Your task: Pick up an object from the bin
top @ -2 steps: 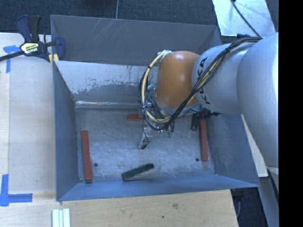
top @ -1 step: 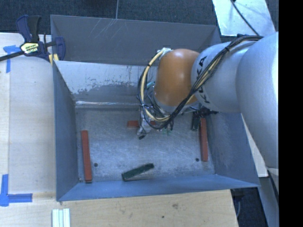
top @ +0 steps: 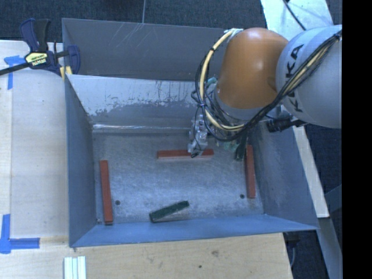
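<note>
Red-brown bar point(top: 177, 154) lies crosswise on the floor of the bin point(top: 139, 92) near the back wall, with the end effector point(top: 196, 149) low over its right part. This looks like the approach to a grasp. The next move calls for closing across the bar's narrow width, then a straight lift. Whether the end effector is released or clenched cannot be told, since the orange wrist cover point(top: 250, 68) and cables point(top: 224, 128) crowd it. Contact with the bar is also unclear.
</note>
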Tool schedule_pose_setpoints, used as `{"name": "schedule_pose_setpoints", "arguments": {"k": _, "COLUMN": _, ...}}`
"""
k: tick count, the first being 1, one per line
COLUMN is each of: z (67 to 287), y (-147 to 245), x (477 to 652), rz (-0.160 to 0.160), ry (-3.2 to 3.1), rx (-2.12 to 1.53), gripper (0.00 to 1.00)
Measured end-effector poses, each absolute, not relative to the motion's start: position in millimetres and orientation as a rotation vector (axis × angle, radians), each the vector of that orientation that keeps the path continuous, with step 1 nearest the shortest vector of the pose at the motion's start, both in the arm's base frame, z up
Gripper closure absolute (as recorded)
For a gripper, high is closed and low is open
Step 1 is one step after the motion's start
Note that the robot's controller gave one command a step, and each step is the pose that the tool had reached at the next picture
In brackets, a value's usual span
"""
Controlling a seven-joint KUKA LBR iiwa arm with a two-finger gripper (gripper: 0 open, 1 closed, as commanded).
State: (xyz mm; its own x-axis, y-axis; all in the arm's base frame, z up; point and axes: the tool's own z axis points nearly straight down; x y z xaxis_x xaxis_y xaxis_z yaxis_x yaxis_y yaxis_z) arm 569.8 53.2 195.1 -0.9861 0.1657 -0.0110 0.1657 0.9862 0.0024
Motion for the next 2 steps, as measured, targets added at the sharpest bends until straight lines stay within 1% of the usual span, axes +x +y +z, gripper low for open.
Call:
{"name": "schedule_pose_setpoints", "arguments": {"k": 1, "z": 190.4, "y": 53.2, "x": 568.3, "rz": 0.001, "ry": 3.128, "rx": 0.264, "gripper": 0.0}}
{"name": "schedule_pose_setpoints", "arguments": {"k": 2, "z": 69.2, "y": 4.9, "x": 602.9, "rz": -0.001, "ry": 3.111, "rx": 0.429, "gripper": 0.0}}
